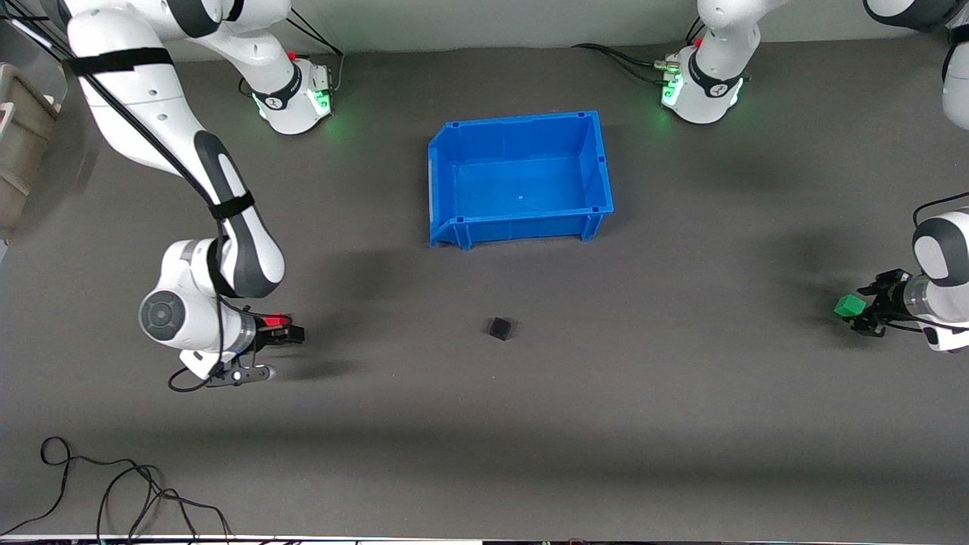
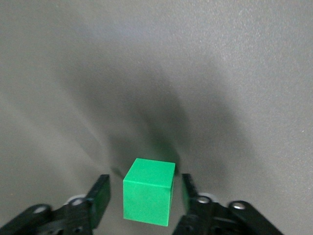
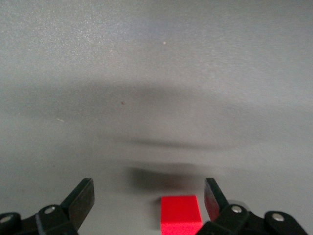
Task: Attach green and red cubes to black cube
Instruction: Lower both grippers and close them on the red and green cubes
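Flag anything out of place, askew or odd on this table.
Nothing is spilled or damaged. The black cube sits turned at an angle to the blue bin, nearer the front camera. The red cube lies off-centre between the right claw's open fingers, close to one finger. The green cube sits between the left claw's fingers.

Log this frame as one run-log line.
left gripper: open around green cube, gaps both sides | right gripper: open around red cube | black cube: untouched | blue bin
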Robot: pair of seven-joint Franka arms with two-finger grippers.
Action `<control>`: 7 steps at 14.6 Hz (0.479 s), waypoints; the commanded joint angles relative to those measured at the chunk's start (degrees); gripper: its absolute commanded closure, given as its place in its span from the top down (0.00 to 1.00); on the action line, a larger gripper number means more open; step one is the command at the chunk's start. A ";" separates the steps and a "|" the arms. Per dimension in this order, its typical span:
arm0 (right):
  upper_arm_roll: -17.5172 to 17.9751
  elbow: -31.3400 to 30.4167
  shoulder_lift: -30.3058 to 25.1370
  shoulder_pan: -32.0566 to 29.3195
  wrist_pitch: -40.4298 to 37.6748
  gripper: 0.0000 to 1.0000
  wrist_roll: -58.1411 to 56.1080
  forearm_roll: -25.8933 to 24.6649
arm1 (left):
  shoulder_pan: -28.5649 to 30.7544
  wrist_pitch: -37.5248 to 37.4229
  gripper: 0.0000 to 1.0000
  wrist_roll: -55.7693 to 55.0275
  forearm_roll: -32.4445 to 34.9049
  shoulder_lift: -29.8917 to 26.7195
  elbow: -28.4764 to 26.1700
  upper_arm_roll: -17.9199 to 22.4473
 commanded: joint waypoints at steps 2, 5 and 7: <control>-0.58 0.18 1.00 0.79 1.47 1.00 0.61 0.89 | -0.36 1.03 0.57 1.22 0.94 -0.32 -0.66 0.27; -0.67 -0.95 1.00 0.79 3.05 1.00 0.52 0.89 | -0.45 1.20 0.57 1.14 0.94 -0.32 -0.57 0.18; -0.67 -3.06 0.92 0.70 5.59 1.00 0.52 0.89 | -0.01 2.42 0.57 1.14 0.94 0.11 -0.40 0.19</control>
